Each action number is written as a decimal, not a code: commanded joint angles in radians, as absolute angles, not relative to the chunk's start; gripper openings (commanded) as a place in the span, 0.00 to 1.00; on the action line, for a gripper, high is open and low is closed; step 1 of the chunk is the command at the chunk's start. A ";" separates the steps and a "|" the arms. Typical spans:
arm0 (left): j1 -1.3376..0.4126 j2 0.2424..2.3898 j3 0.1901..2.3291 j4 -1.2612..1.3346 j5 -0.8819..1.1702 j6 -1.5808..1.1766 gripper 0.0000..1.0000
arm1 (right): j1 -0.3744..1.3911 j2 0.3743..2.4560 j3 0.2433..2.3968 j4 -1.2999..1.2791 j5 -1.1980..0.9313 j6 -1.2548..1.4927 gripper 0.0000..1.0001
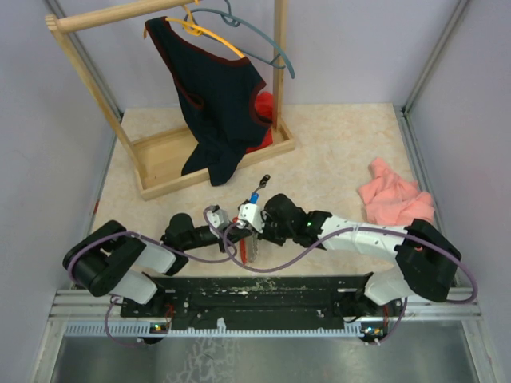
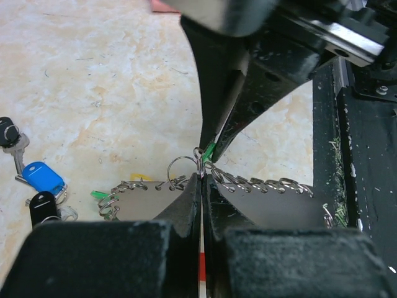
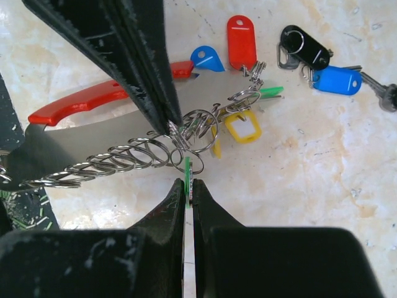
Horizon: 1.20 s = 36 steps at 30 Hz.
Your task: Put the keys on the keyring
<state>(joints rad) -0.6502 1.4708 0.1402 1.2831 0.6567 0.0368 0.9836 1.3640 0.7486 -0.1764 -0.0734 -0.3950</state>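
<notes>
Keys (image 3: 242,40) crowd the keyring (image 3: 80,102) where right jaws pinch a green tag (image 3: 187,169) and left jaws pinch a split ring (image 2: 199,158).

The keyring (image 3: 80,105) is held above the table (image 1: 343,144), before the rack (image 1: 168,159); the keys (image 3: 335,81) just behind it, some apparently touching.

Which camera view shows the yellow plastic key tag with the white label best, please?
The right wrist view: the yellow plastic key tag with the white label lies close and clear there. The left wrist view catches only a yellow sliver of it behind the metal rings; in the top external view I cannot make it out.
</notes>
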 commanded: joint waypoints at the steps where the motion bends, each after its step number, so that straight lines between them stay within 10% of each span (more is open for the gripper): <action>1: -0.652 1.473 0.128 1.371 0.689 0.067 0.01 | 0.943 1.399 0.830 -0.299 -0.158 -0.357 0.00; 36: -0.686 1.496 0.105 1.449 0.744 0.127 0.01 | 0.800 1.725 1.075 -0.548 -0.523 -0.248 0.00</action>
<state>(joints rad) -0.6792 1.4967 0.1081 1.3396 0.7036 0.1150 0.8093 1.6958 1.0492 -0.5236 -0.5240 -0.2581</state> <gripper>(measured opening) 0.008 0.024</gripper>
